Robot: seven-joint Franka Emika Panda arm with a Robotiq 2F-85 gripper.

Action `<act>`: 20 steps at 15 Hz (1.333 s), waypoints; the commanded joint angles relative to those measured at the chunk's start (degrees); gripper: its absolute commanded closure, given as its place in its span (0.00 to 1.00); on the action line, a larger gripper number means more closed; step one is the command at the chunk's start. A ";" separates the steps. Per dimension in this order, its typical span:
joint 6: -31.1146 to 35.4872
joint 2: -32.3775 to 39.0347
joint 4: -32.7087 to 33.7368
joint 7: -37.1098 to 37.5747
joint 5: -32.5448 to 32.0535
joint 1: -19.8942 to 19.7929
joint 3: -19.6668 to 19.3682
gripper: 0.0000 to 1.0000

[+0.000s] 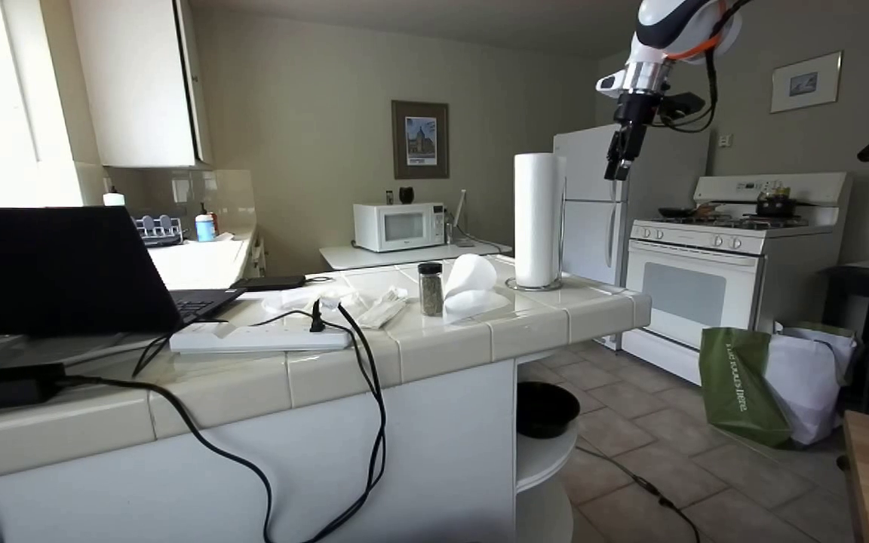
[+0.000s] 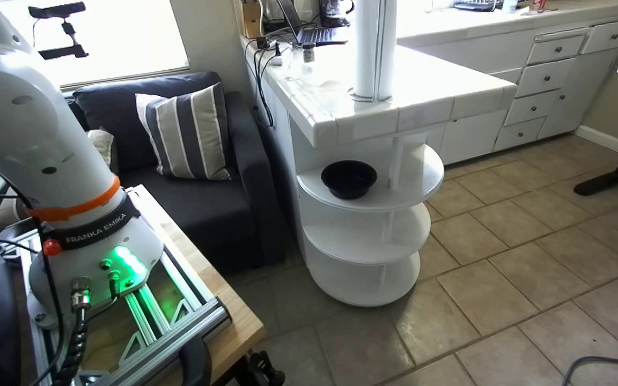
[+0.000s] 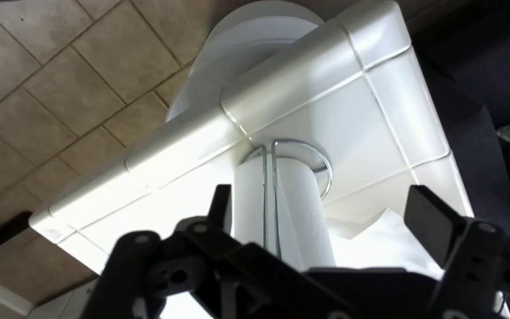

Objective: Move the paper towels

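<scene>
Paper towels [image 1: 535, 219] upright on their wire stand [image 3: 276, 190], near the edge of the tiled worktop [image 1: 446, 354]. My claw [image 3: 326, 215] is spread wide in the wrist view, nothing in its grip; an exterior view has it near their top, apart from them. My reading: approach mostly done; grasp, lift, carry and set-down all left. Where they should go, nothing tells me.
</scene>
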 commanded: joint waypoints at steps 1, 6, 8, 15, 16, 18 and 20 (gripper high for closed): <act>4.05 2.28 0.70 -8.41 6.74 -0.41 -0.18 0.00; 6.12 6.82 2.40 -22.32 18.26 -1.07 -0.43 0.00; 5.34 8.90 3.86 -26.65 22.06 -2.02 -0.14 0.00; 3.24 14.71 8.61 -34.68 31.33 -6.07 1.72 0.37; 2.95 15.30 9.07 -35.13 32.21 -6.54 2.03 0.39; 2.27 16.34 10.00 -35.98 33.95 -7.44 2.68 0.46; 1.09 17.22 10.88 -36.30 34.95 -8.09 3.27 0.42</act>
